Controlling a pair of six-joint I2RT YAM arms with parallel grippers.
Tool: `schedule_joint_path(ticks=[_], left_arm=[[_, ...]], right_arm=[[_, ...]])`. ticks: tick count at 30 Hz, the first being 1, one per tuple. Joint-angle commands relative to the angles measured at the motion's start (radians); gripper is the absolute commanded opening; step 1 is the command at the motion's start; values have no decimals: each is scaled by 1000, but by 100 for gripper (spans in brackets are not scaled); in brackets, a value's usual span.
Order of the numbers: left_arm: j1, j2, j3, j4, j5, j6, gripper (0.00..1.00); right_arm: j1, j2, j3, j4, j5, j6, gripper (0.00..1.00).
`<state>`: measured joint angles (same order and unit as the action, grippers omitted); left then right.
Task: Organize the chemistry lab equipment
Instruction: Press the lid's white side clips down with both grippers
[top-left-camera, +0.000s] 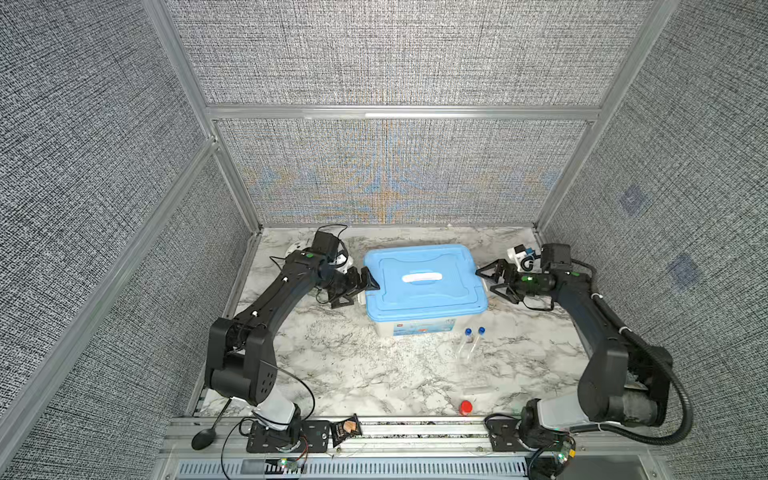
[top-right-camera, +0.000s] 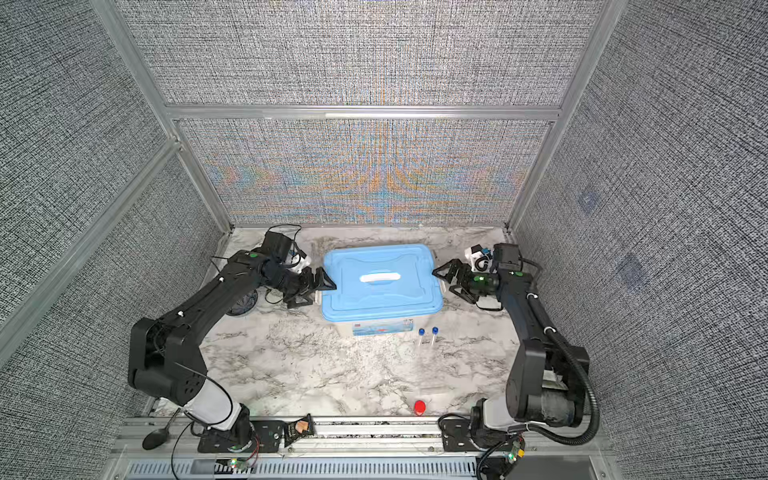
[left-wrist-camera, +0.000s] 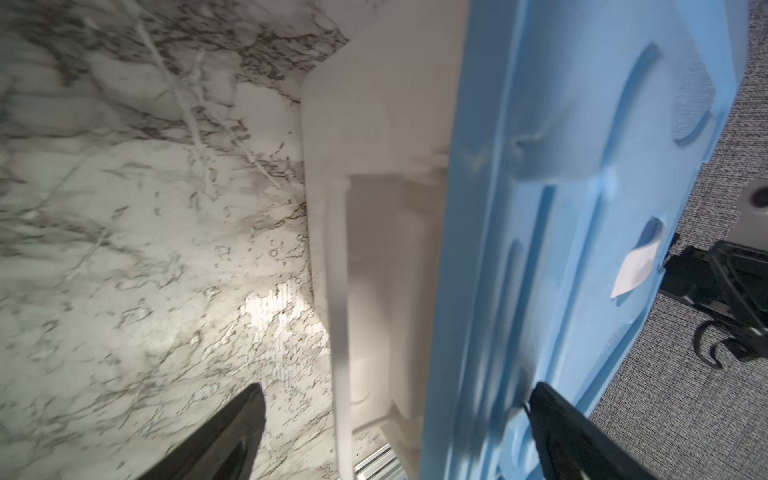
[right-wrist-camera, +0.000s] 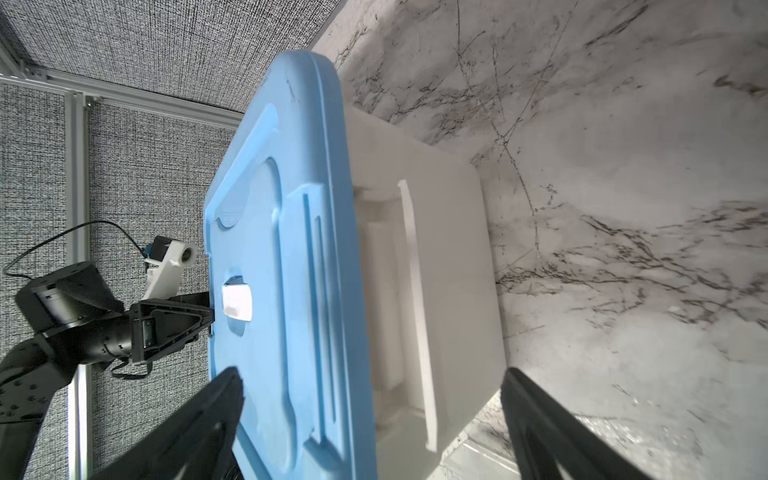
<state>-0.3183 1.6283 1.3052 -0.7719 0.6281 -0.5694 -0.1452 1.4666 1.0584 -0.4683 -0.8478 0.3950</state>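
A white storage box with a blue lid (top-left-camera: 424, 286) (top-right-camera: 380, 286) stands shut in the middle of the marble table. Two slim clear tubes with blue caps (top-left-camera: 473, 340) (top-right-camera: 427, 335) lie side by side just in front of its right corner. My left gripper (top-left-camera: 360, 291) (top-right-camera: 315, 291) (left-wrist-camera: 397, 388) is open at the box's left end, one finger over the lid and the other beside the white wall. At the right end my right gripper (top-left-camera: 486, 282) (top-right-camera: 442, 281) (right-wrist-camera: 370, 372) is open too, straddling the lid's edge (right-wrist-camera: 332, 249) and the white side latch (right-wrist-camera: 415, 299). Neither holds anything.
A small red-capped container (top-left-camera: 466, 407) sits near the front edge. On the front rail lie a black snack packet (top-left-camera: 345, 430) and a black spoon (top-left-camera: 203, 438). A round white object (top-left-camera: 296, 248) shows partly behind the left arm. Grey walls close three sides.
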Motion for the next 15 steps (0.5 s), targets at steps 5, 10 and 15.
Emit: schedule_joint_path(ticks=[5,10,15], left_arm=[[1,21,-28,180,105,25,95],[-4,35,-14,140,64,70,88],[-4,51,11,89,8,107,85]], right_arm=[[4,20,-42,217,-104,98,99],[22,31,-87,299,-130,158,96],[42,55,-102,361,-135,196,79]])
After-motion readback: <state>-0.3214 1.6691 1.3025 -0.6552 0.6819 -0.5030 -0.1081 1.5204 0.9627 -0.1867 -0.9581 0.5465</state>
